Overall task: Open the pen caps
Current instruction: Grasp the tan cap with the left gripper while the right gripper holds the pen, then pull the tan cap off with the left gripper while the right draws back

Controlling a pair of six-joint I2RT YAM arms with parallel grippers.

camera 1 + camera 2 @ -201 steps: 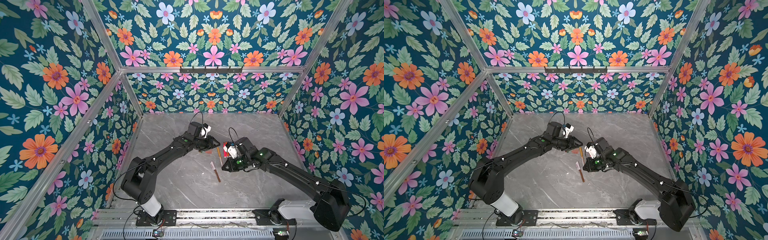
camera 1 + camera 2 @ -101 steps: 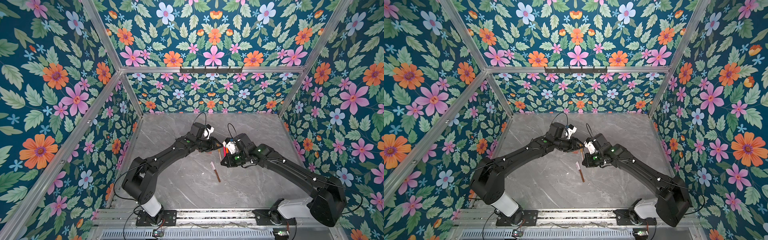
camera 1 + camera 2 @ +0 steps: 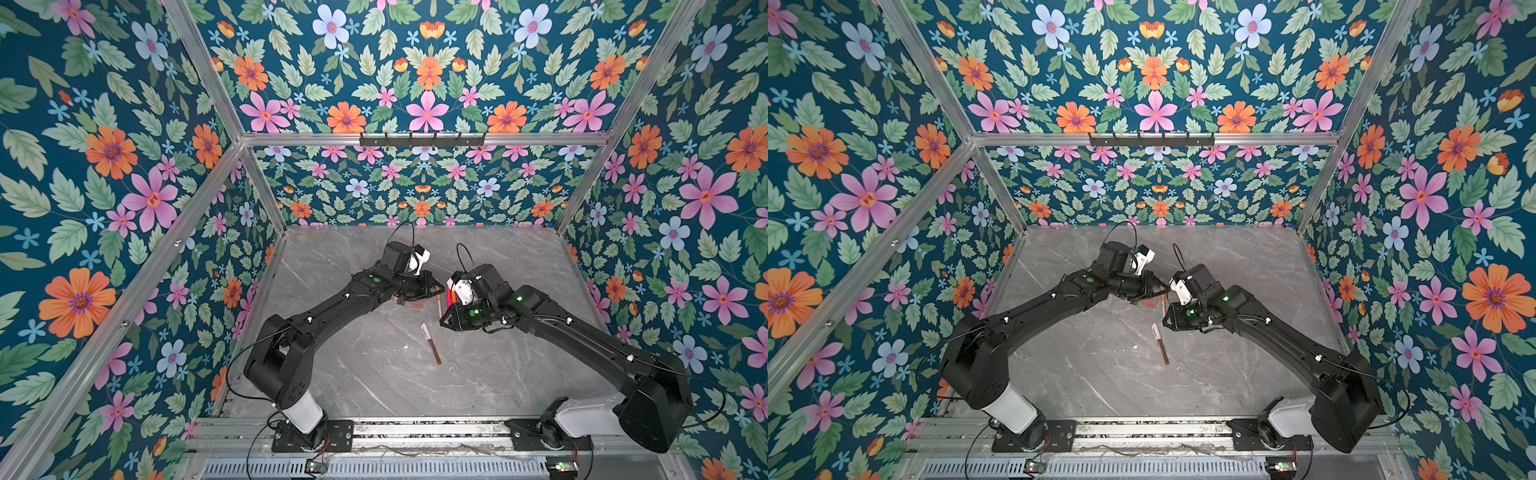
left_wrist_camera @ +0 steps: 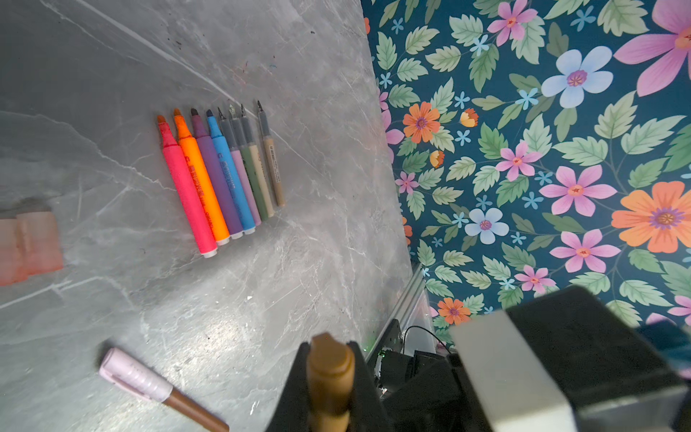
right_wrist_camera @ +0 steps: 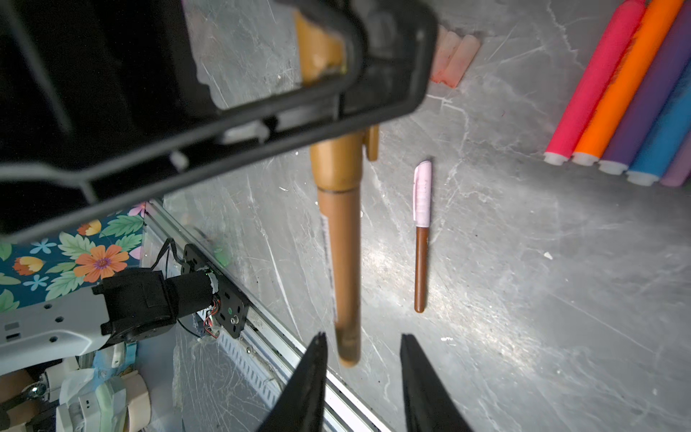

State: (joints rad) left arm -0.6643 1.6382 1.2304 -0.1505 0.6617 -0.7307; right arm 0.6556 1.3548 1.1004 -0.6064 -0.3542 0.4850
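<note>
- My left gripper (image 4: 331, 374) is clamped on the gold cap (image 5: 334, 164), which is on its pen; the cap's clip faces sideways.
- The gold pen (image 5: 342, 262) hangs from that cap above the table (image 3: 374, 382). It shows as a short brown stick between the two arms in both top views (image 3: 1163, 305).
- My right gripper (image 5: 361, 374) stands with its jaws apart. The pen's tail end sits just beside one fingertip (image 5: 318, 359), and I see no squeeze on it.
- A pale label strip runs along the gold barrel, too blurred for me to read.
- A row of uncapped pens (image 4: 220, 175) lies on the table, side by side and touching, bare tips all one way: red-pink, orange, purple, blue, lilac, green, beige, tan.
- The orange and blue barrels carry printed lettering, and the tan one a line of fine print. I can't make out any of it.
- Two translucent peach caps (image 4: 30, 243) lie together on the table, apart from the row.
- A brown pen with a pink cap (image 5: 422, 232) lies alone on the table, cap on, near the hanging pen.
</note>
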